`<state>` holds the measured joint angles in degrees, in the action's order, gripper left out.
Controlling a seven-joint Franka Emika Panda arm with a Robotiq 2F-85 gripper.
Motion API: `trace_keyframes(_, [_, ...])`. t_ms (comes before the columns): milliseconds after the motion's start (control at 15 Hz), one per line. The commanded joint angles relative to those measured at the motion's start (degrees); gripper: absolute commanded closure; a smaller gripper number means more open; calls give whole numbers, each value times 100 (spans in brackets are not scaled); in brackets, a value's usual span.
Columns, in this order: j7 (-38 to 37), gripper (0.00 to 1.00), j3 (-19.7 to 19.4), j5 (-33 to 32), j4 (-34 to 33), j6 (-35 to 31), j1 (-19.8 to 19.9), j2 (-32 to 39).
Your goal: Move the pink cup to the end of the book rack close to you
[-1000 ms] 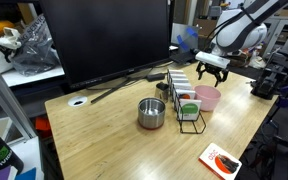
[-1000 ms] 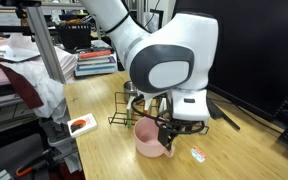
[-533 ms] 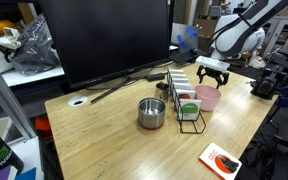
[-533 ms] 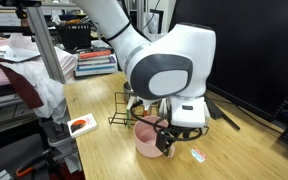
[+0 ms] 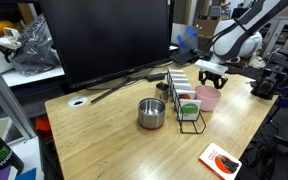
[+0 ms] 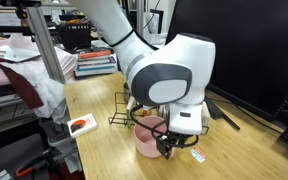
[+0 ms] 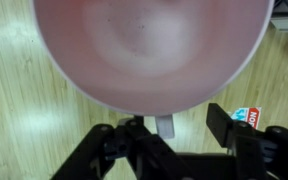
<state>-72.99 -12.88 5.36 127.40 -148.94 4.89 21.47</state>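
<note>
The pink cup (image 5: pixel 208 97) stands on the wooden table beside the black wire book rack (image 5: pixel 191 118). It also shows in the exterior view from the other side (image 6: pixel 146 141), with the rack (image 6: pixel 120 108) behind it. In the wrist view the cup (image 7: pixel 149 45) fills the top, and its small handle (image 7: pixel 164 127) points toward me. My gripper (image 7: pixel 172 140) is closing, with one finger on each side of the handle and not touching it. In both exterior views the gripper (image 5: pixel 210 74) (image 6: pixel 170 146) hangs low at the cup's side.
A metal pot (image 5: pixel 151 112) stands next to the rack. A red and white booklet (image 5: pixel 220 160) lies near the table's corner. A small packet (image 6: pixel 197 154) (image 7: pixel 248 116) lies beside the gripper. A large monitor (image 5: pixel 114 40) stands at the back. A red item (image 6: pixel 81 124) lies at the table edge.
The arm has come down a little toward the cup's handle. The cup has not moved and the gripper has started to close.
</note>
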Motion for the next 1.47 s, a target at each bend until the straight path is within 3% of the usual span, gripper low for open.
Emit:
trace_keyframes(0, [-4, 55, 8, 156, -127, 43, -13, 103])
trace_keyframes(333, [21, 77, 110, 578, -74, -141, 97, -50])
trace_keyframes(467, [-27, 91, 42, 706, -97, 19, 104, -139])
trace_keyframes(533, [161, 87, 89, 836, -90, 195, 213, -232])
trace_keyframes(733, [316, 96, 46, 1079, -55, 339, 399, -391])
trace_keyframes(1067, [686, 96, 30, 1272, 34, 525, 617, -650])
trace_keyframes(1400, [1119, 96, 23, 1061, 384, 339, 491, -1489])
